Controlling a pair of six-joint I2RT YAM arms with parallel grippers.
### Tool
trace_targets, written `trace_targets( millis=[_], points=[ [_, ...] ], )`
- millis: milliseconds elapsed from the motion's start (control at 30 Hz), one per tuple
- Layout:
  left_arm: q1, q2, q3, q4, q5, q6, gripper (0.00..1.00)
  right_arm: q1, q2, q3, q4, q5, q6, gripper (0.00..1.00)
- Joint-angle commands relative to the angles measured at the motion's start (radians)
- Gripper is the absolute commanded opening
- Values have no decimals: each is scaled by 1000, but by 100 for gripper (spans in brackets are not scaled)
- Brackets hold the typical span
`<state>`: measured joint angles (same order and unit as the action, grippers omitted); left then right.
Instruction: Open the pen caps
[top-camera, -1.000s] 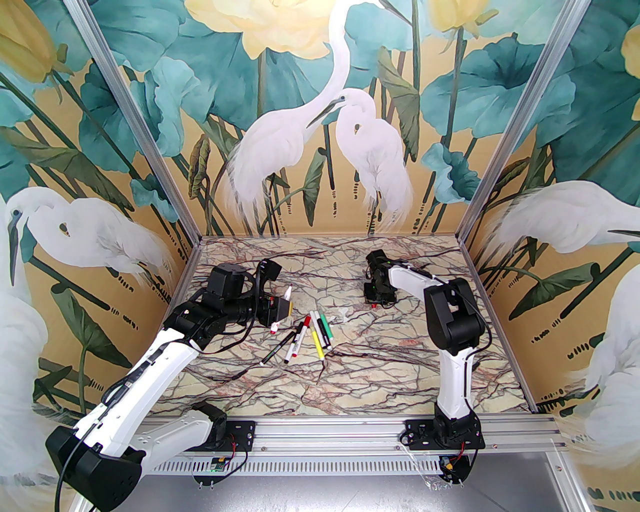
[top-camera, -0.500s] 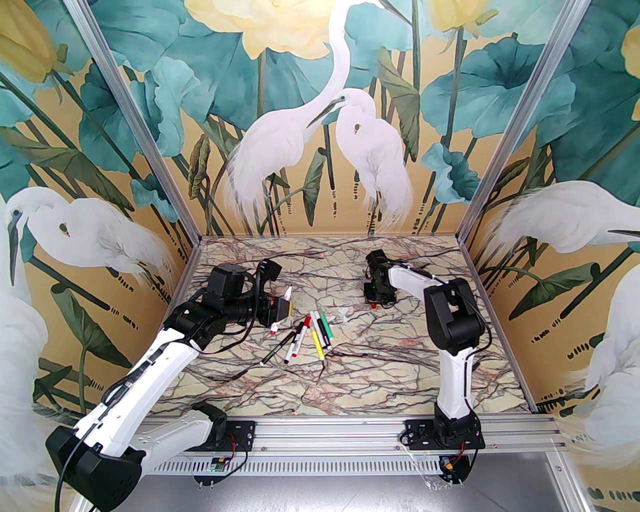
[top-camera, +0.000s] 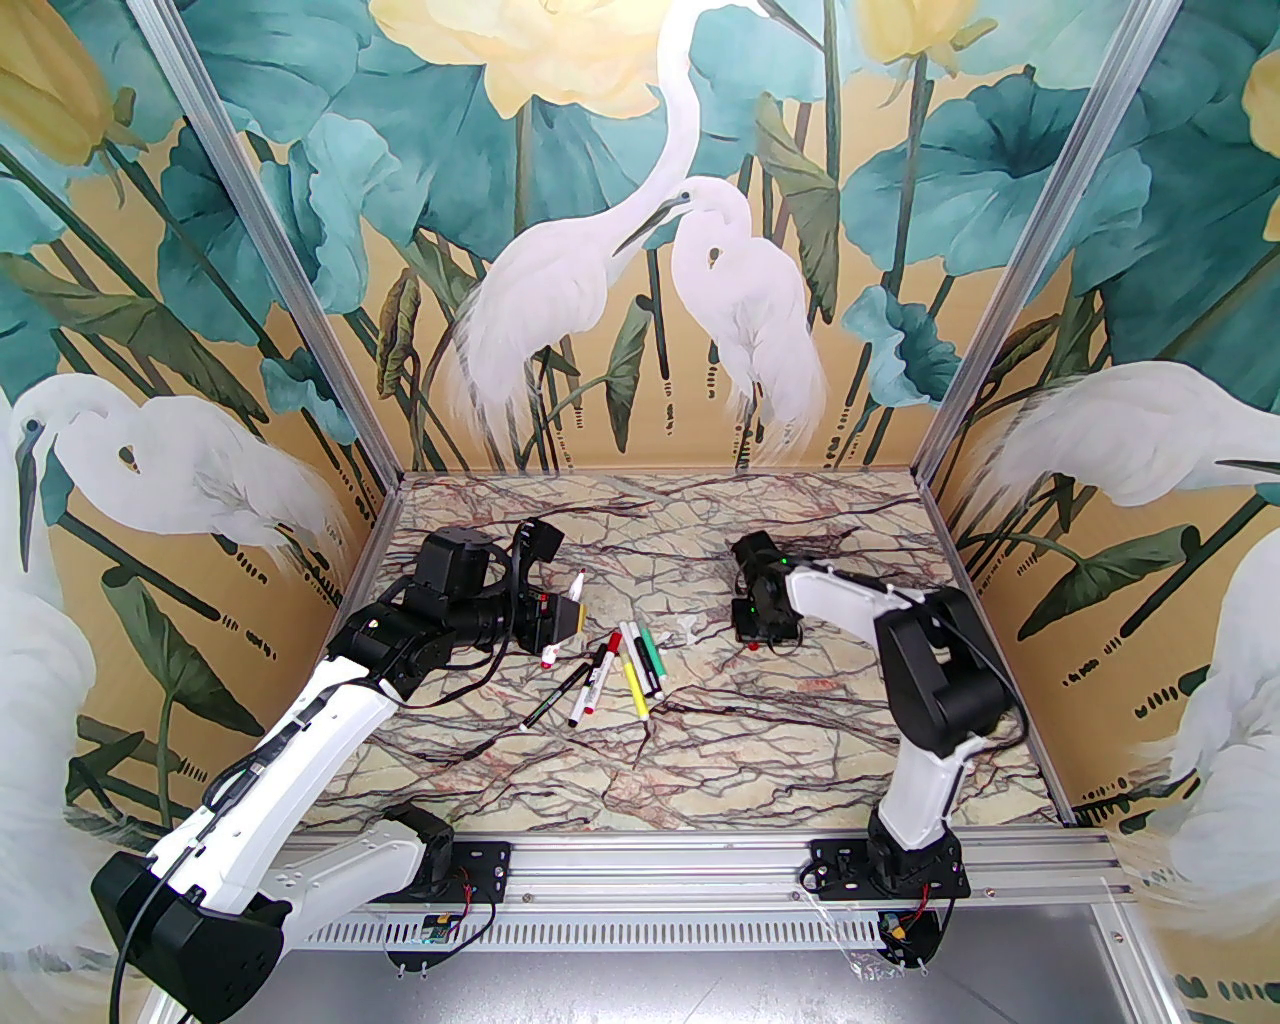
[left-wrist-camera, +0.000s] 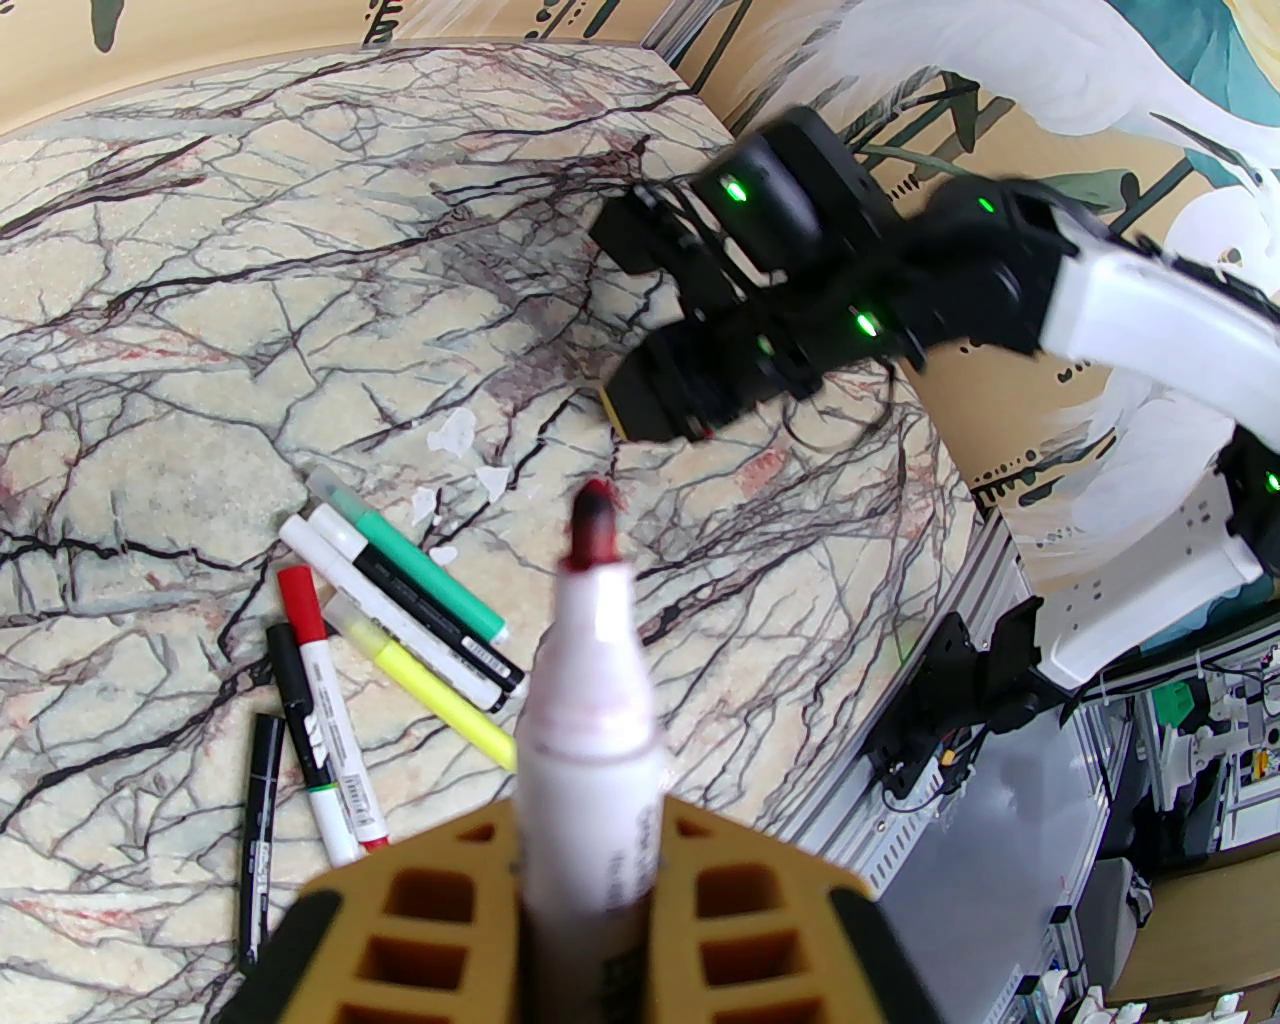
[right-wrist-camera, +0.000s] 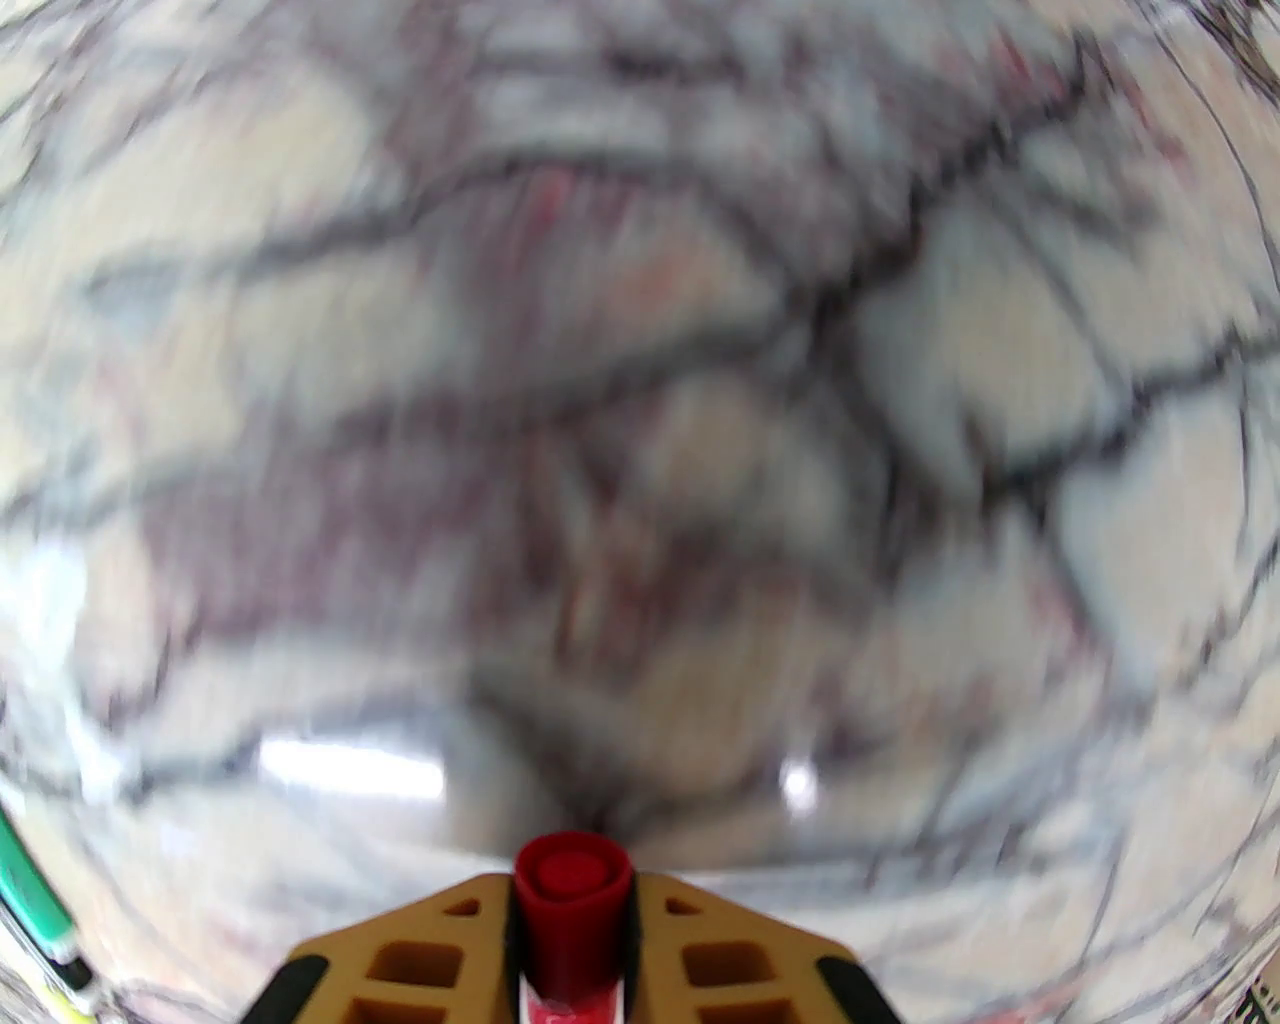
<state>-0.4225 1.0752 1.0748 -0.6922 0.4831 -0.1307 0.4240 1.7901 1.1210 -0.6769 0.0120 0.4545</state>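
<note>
Red plastic is the news here: the red cap (right-wrist-camera: 572, 875) is pinched end-on between the jaws of the right gripper (right-wrist-camera: 572, 930), which has swung nearer and lower over the marble table (top-camera: 700, 780) than it stood a second ago (its wrist view is smeared with motion, so it looks to be mid-travel). The left gripper (left-wrist-camera: 590, 850) has not budged; its jaws are clamped on the white marker (left-wrist-camera: 590, 680), held well off the table with the stained red tip (left-wrist-camera: 592, 515) bare and pointing toward the other arm. Cap and marker are now well apart, so I judge this pen opened, and the sensible next step is to set the cap down on clear marble. The loose pens (left-wrist-camera: 400, 620) lie fanned together on the table between the arms, below the held marker, seven of them: green, yellow, three black-and-white, a white one with a red end, and a slim black one. All appear capped, so most of the job seems left to do. As for writing, the held marker carries grey print along its barrel, and several loose pens have printed labels and a barcode-like block, but none is sharp enough to read.
</note>
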Motion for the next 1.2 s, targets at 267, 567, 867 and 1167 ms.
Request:
trace_targets(
  millis=[267, 567, 867, 1167],
  points=[
    [4, 5, -7, 1, 25, -2, 2, 65, -133, -157, 20, 30, 149, 24],
    [4, 7, -6, -1, 25, 0, 2, 86, -121, -181, 44, 51, 164, 26],
    [4, 5, -7, -7, 20, 3, 2, 93, -108, -195, 65, 54, 181, 31],
    [4, 3, -2, 6, 9, -14, 4, 121, -190, -217, 75, 77, 175, 39]
  ],
)
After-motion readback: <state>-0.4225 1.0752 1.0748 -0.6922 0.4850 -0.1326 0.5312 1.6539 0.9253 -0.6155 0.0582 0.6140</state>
